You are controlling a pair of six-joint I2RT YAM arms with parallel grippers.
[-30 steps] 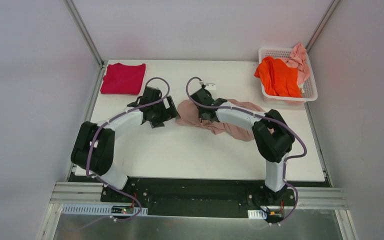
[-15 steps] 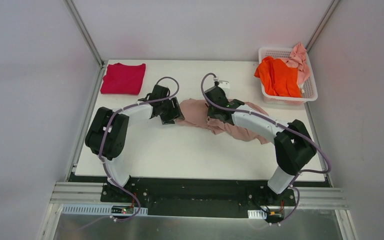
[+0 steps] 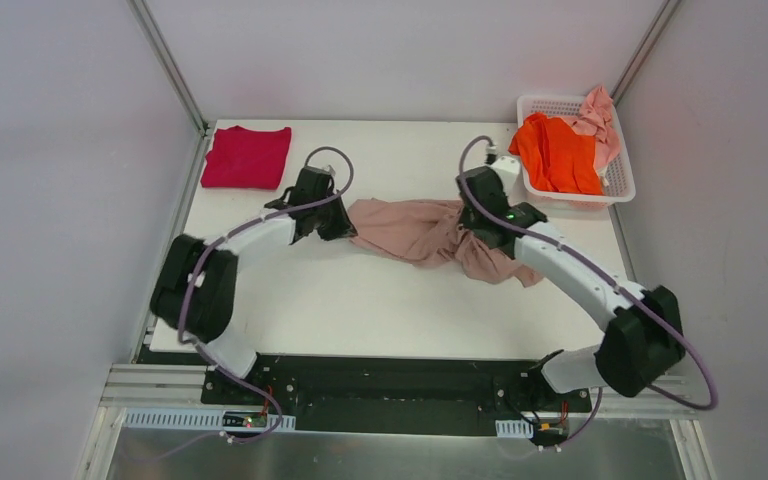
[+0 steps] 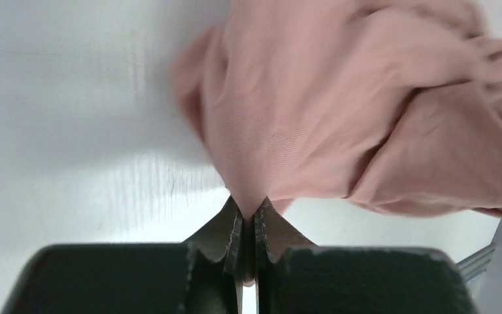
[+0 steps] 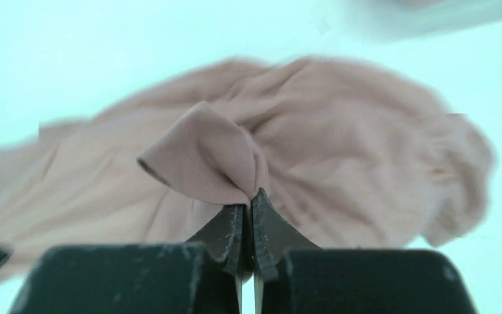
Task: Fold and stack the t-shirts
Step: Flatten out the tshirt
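A dusty-pink beige t-shirt (image 3: 415,230) lies crumpled across the middle of the table, stretched between both arms. My left gripper (image 3: 343,222) is shut on its left edge, with the cloth (image 4: 287,118) pinched between the jaws (image 4: 248,209). My right gripper (image 3: 475,222) is shut on a fold of the same shirt (image 5: 216,157) at its right part (image 5: 250,201). A crimson-magenta t-shirt (image 3: 247,156) lies folded at the far left corner. An orange t-shirt (image 3: 557,150) and a pale pink t-shirt (image 3: 597,115) sit in the basket.
A white lattice basket (image 3: 620,185) stands at the far right corner of the white table (image 3: 400,310). Grey walls and metal posts enclose the table on three sides.
The left gripper closed on the shirt's left edge. The right arm swung to the right and away from me with its fold, pulling the beige shirt out wider.
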